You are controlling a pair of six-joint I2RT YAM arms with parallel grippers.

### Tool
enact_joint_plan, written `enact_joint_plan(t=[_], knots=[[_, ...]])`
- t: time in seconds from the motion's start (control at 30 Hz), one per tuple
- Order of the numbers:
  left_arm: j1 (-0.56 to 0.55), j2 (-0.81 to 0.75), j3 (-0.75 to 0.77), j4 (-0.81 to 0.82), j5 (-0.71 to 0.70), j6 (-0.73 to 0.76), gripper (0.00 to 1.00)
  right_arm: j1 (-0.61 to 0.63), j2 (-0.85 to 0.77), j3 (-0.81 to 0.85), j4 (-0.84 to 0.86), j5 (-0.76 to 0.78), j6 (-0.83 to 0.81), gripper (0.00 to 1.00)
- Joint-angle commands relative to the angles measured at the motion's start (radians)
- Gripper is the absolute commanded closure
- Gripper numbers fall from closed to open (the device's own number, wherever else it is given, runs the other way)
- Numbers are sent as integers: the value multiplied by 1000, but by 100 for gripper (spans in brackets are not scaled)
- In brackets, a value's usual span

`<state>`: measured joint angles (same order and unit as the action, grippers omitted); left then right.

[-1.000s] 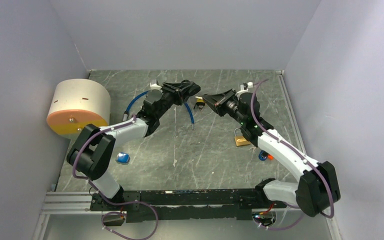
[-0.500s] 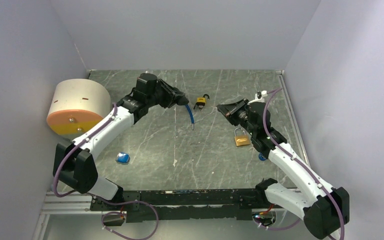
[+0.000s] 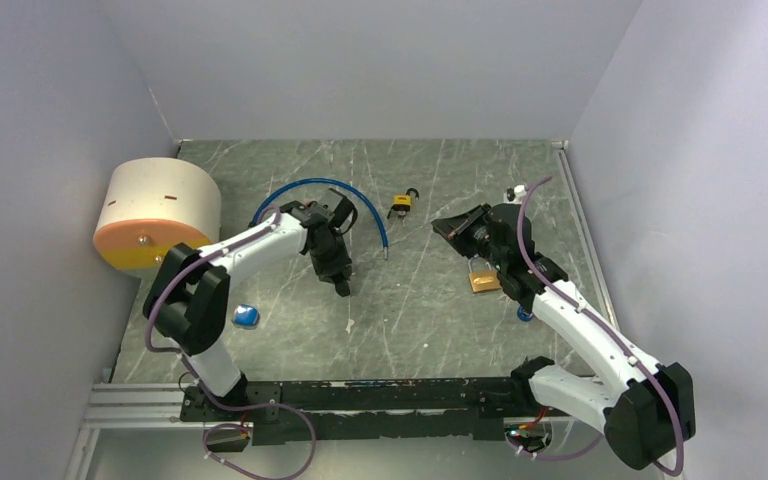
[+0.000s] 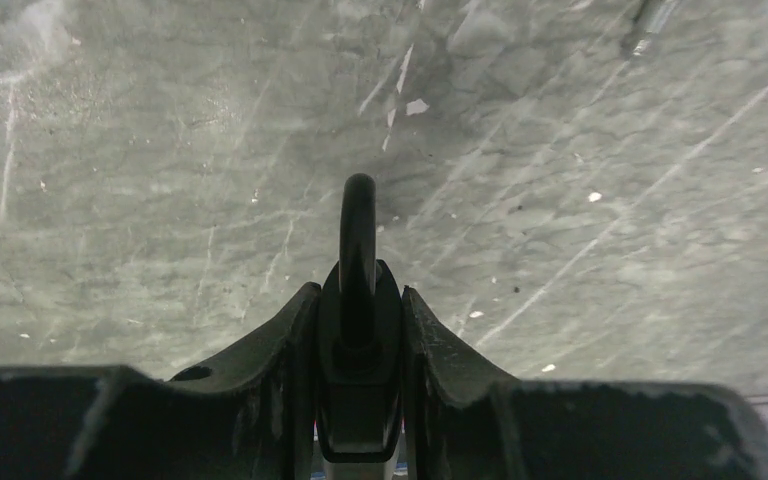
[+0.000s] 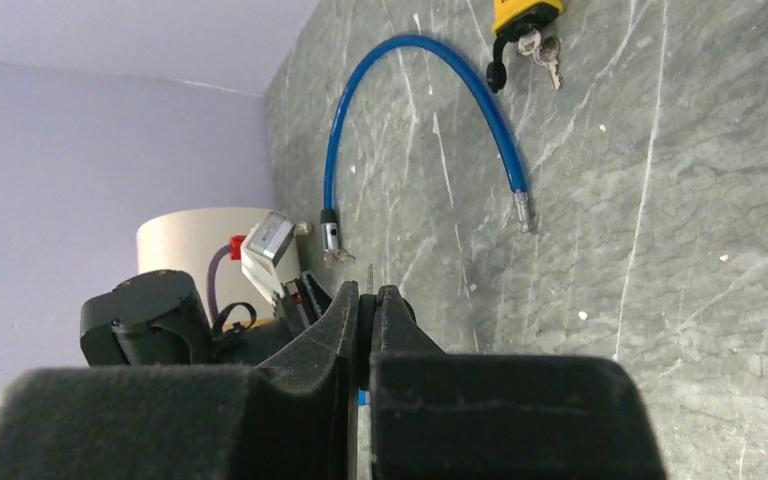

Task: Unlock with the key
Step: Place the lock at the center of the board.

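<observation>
My left gripper [image 3: 340, 278] hangs low over the table left of centre, shut on a black padlock [image 4: 358, 330]. The padlock's shackle [image 4: 358, 225] sticks out past the fingertips, seen edge-on in the left wrist view. My right gripper [image 3: 447, 226] is right of centre and points left. It is shut on a key [image 5: 371, 272]: the dark head sits between the pads and a thin metal blade pokes out ahead. The two grippers are well apart.
A blue cable lock [image 3: 332, 188] arcs across the back of the table. A yellow padlock with keys [image 3: 400, 205] lies behind centre, and a brass padlock [image 3: 482, 278] sits under my right arm. A beige and orange cylinder [image 3: 157, 215] stands at left, with a small blue object [image 3: 246, 316] nearer.
My left arm has swung from the back centre down toward the near left with the padlock, uncovering the blue cable. My right gripper has drawn back to the right with the key.
</observation>
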<state>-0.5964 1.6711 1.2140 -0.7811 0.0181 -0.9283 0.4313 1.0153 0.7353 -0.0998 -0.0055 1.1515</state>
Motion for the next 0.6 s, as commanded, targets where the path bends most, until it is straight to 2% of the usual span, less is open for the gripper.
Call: enact_joint_plan(t=[0.0,0.1,0.17,0.37,0.57], knots=[[-25,51,70,-10,-81,49,97,-6,6,0,14,-26,-11,100],[-33,86,87,-9,-111,51,97,-8,4,-3,9,-29,-11,100],[-34,102,82,0,-131,54,90,-10,3,-8,10,-31,-7,100],[-35,137,49,47,-123,40,78,-17,-3,-16,5,-37,-1,100],[-36,113,41,60,-123,34,48,-23,-4,-17,-7,-45,2,100]])
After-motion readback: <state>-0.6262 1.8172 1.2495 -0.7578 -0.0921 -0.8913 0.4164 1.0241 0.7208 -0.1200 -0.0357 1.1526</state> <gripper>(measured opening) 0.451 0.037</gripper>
